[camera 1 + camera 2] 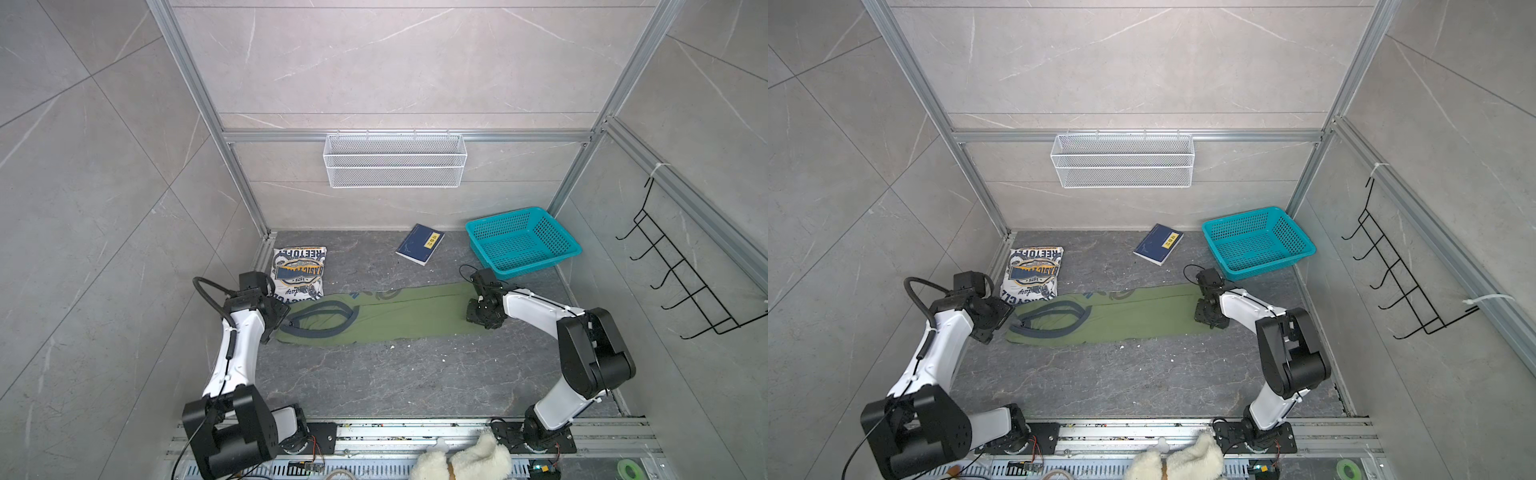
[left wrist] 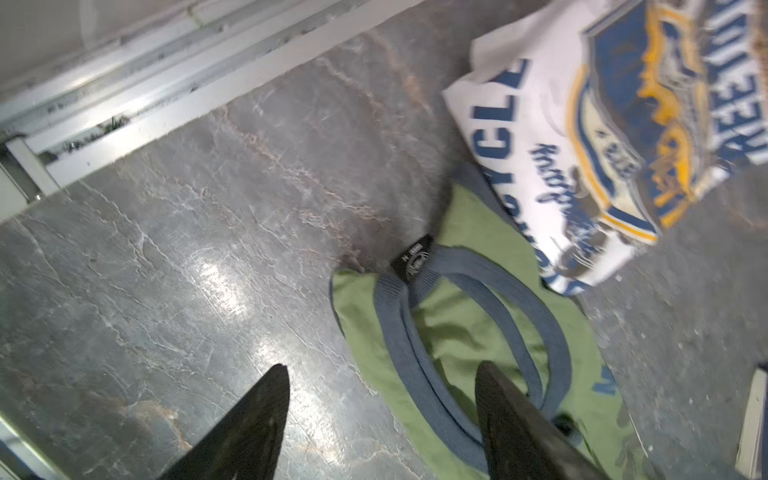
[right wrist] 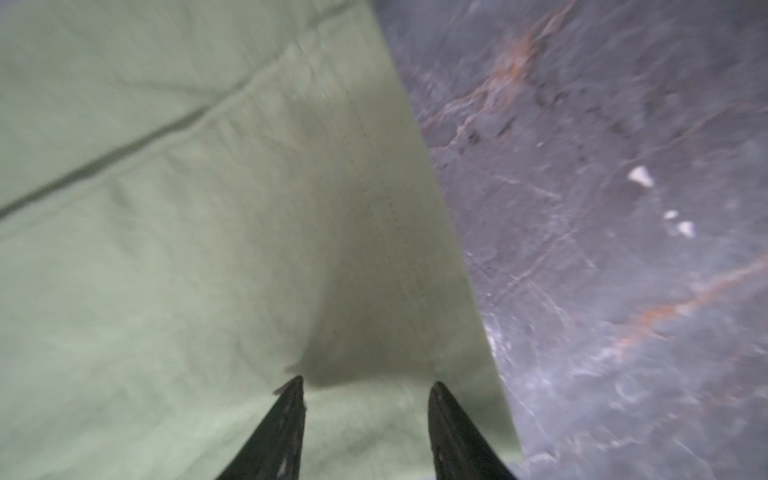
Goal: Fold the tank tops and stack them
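White top [image 1: 300, 271] folded, mid-left in both top views. Green top [image 1: 399, 316] just a long strip across centre; cross-folds, stacking left. Left gripper [image 2: 382, 368] jaws spread over neckline; right gripper [image 3: 365, 382] jaws apart over hem, grasping nothing.

The left arm [image 1: 237, 345] and right arm [image 1: 536, 307] share one build: glossy white shells on the long links, bulky matte-black housings at the joints, the large ones dotted with small screws. A thick black cable [image 1: 205, 291] loops beside the left arm's wrist, and a thinner black lead runs along its white link under a white tie [image 1: 232, 331]. Each arm ends in a black plate [image 1: 326, 436] at the base, with thin red wires [image 1: 316, 446] beside the left one. The left claw [image 2: 380, 368] and right claw [image 3: 366, 381] have plain black fingers [image 2: 249, 424] that taper to narrow tips.
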Available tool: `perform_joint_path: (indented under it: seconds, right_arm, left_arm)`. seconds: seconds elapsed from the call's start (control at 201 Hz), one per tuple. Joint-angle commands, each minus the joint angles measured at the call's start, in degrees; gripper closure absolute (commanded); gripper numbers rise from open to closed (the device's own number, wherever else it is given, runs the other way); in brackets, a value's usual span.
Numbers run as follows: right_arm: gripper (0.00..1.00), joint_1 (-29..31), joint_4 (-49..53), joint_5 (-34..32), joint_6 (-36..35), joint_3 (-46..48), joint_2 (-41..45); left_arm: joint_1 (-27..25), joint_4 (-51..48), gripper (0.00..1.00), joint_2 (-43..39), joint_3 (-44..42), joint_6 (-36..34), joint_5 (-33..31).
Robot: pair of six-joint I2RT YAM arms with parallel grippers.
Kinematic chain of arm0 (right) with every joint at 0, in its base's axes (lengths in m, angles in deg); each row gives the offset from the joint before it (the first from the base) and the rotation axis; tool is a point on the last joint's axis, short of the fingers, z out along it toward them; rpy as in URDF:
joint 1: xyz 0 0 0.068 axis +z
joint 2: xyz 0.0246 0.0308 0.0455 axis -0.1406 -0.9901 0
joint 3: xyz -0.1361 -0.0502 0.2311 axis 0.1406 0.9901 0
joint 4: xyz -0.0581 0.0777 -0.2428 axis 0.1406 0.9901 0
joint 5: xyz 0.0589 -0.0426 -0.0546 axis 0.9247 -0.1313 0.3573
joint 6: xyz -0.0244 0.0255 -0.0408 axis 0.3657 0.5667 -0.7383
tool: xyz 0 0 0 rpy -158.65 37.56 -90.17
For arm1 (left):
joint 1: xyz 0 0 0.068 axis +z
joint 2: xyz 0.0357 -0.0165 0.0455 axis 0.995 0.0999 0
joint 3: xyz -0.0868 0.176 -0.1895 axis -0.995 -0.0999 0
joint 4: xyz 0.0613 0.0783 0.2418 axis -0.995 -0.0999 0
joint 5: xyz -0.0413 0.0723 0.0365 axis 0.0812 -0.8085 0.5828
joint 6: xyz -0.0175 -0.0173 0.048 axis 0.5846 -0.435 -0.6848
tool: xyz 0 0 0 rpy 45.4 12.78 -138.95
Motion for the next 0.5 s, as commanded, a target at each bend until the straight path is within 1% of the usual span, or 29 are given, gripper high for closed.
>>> perform_joint_path:
  seconds: [0.0,0.04,0.08,0.119,0.164,0.254,0.328,0.398,0.493]
  right_arm:
    - [0.48,-0.18,2.14,-0.31,-1.0,-1.03,4.99]
    - [0.48,-0.01,1.96,0.64,-1.27,-1.14,5.84]
    - [0.48,0.16,1.39,1.53,-1.44,-1.27,6.16]
    - [0.47,0.33,0.88,2.84,-1.67,-1.52,5.81]
    - [0.46,0.34,0.66,4.65,-1.73,-2.33,4.55]
    - [0.46,0.34,0.48,7.05,-1.29,-4.07,1.26]
    - [0.46,0.38,0.28,8.04,-0.89,-5.12,-1.06]
    - [0.45,0.34,0.46,7.68,-0.39,-5.58,-2.69]
    - [0.43,0.16,0.61,6.95,0.13,-5.47,-4.1]
  left_arm:
    - [-12.69,-3.56,0.24,-1.28,2.57,0.8,-6.42]
    - [-17.52,-3.36,0.24,-0.33,2.53,2.74,-6.3]
    - [-21.6,-0.81,0.24,0.92,1.41,3.78,-4.8]
    - [-24.71,1.64,0.24,2.52,0.06,5.08,-3.72]
    - [-26.76,4.56,0.24,4.68,-1.51,6.43,-1.98]
    - [-27.55,10.06,0.23,8.82,-4.48,7.75,0.63]
    - [-27.46,13.98,0.24,10.88,-7.1,8.19,1.24]
    - [-27.06,17.01,0.24,12.34,-9.18,7.97,1.75]
    - [-25.96,19.1,0.24,13.82,-11.63,7.51,0.94]
